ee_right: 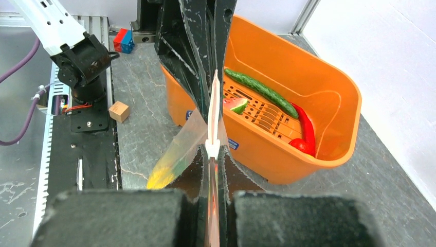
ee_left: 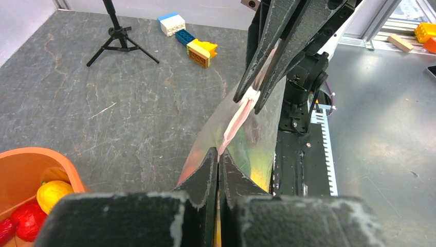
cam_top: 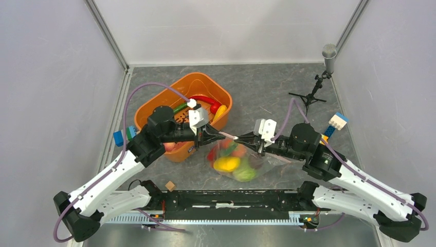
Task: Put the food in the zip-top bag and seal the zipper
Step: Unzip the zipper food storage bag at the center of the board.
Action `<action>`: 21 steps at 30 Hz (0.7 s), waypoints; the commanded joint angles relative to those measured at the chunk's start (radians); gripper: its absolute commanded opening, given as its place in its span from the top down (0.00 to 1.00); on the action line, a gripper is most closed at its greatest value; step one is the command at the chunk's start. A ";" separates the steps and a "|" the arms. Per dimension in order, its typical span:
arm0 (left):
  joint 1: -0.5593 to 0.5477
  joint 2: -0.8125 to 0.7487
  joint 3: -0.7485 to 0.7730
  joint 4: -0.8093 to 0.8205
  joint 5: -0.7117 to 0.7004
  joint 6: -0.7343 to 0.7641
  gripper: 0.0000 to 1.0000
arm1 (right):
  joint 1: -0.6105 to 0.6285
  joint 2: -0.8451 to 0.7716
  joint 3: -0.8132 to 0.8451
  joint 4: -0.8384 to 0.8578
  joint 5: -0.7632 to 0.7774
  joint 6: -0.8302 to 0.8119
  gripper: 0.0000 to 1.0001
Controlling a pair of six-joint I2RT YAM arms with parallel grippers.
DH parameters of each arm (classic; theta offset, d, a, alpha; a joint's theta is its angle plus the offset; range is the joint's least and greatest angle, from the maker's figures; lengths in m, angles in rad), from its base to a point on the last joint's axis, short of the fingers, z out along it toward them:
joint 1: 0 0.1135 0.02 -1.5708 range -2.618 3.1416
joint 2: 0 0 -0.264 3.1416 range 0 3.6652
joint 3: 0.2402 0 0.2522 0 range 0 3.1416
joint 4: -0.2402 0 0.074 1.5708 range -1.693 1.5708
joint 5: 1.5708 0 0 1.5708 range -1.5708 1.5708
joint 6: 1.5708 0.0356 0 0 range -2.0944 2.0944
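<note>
The zip-top bag (cam_top: 255,163) hangs between my two grippers, holding food: a yellow piece (cam_top: 226,164), a green one (cam_top: 245,173) and a red one (cam_top: 212,154). Its pink zipper (cam_top: 230,136) is stretched taut. My left gripper (cam_top: 218,135) is shut on the zipper's left end, seen close in the left wrist view (ee_left: 218,154). My right gripper (cam_top: 242,138) is shut on the zipper (ee_right: 213,113) near its left end, pinching it by a small white slider (ee_right: 212,147). More food lies in the orange tub (ee_right: 329,92): a green pod (ee_right: 259,90) and a red chilli (ee_right: 307,126).
The orange tub (cam_top: 154,105) stands at the back left, just behind the left gripper. A microphone on a tripod (cam_top: 323,77) and building blocks (cam_top: 337,122) are at the right. More blocks (cam_top: 123,136) lie at the left, and a wooden cube (cam_top: 170,186) near the base rail.
</note>
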 commanded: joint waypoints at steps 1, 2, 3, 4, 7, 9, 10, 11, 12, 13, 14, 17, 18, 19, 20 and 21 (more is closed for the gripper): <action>0.035 -0.052 0.008 0.062 -0.079 0.033 0.98 | 0.000 -0.050 -0.013 -0.129 0.034 -0.015 1.00; 0.034 -0.055 0.008 0.061 -0.088 0.033 0.98 | 0.001 -0.056 -0.013 -0.142 0.035 -0.018 1.00; 0.036 -0.059 0.005 0.061 -0.098 0.032 0.98 | 0.001 -0.058 -0.015 -0.158 0.036 -0.022 1.00; 0.036 -0.061 0.003 0.062 -0.108 0.033 0.98 | 0.002 -0.061 -0.015 -0.171 0.037 -0.028 1.00; 0.039 -0.069 -0.005 0.068 -0.146 0.029 0.98 | 0.000 -0.073 -0.018 -0.215 0.042 -0.042 1.00; 0.041 -0.075 -0.010 0.071 -0.187 0.026 0.98 | 0.001 -0.087 -0.024 -0.236 0.057 -0.049 1.00; 0.043 -0.078 -0.013 0.071 -0.207 0.028 0.98 | 0.001 -0.097 -0.028 -0.246 0.069 -0.050 1.00; 0.046 -0.080 -0.017 0.071 -0.219 0.028 0.98 | 0.002 -0.110 -0.031 -0.255 0.079 -0.053 1.00; 0.049 -0.082 -0.020 0.072 -0.232 0.027 0.98 | 0.001 -0.122 -0.036 -0.263 0.092 -0.055 1.00; 0.053 -0.085 -0.025 0.077 -0.243 0.026 0.98 | 0.001 -0.134 -0.039 -0.270 0.106 -0.055 1.00; 0.056 -0.089 -0.031 0.082 -0.246 0.027 0.98 | 0.001 -0.146 -0.039 -0.280 0.122 -0.055 1.00; 0.061 -0.096 -0.041 0.100 -0.253 0.022 0.98 | 0.002 -0.175 -0.040 -0.306 0.147 -0.056 1.00; 0.063 -0.096 -0.041 0.101 -0.252 0.021 0.98 | 0.002 -0.184 -0.041 -0.315 0.153 -0.056 1.00; 0.065 -0.095 -0.042 0.101 -0.252 0.021 0.98 | 0.001 -0.190 -0.042 -0.324 0.159 -0.057 1.00; 0.067 -0.095 -0.041 0.101 -0.254 0.019 0.98 | 0.001 -0.195 -0.043 -0.333 0.165 -0.056 1.00; 0.066 -0.096 -0.042 0.101 -0.260 0.018 0.98 | 0.001 -0.200 -0.045 -0.344 0.174 -0.056 1.00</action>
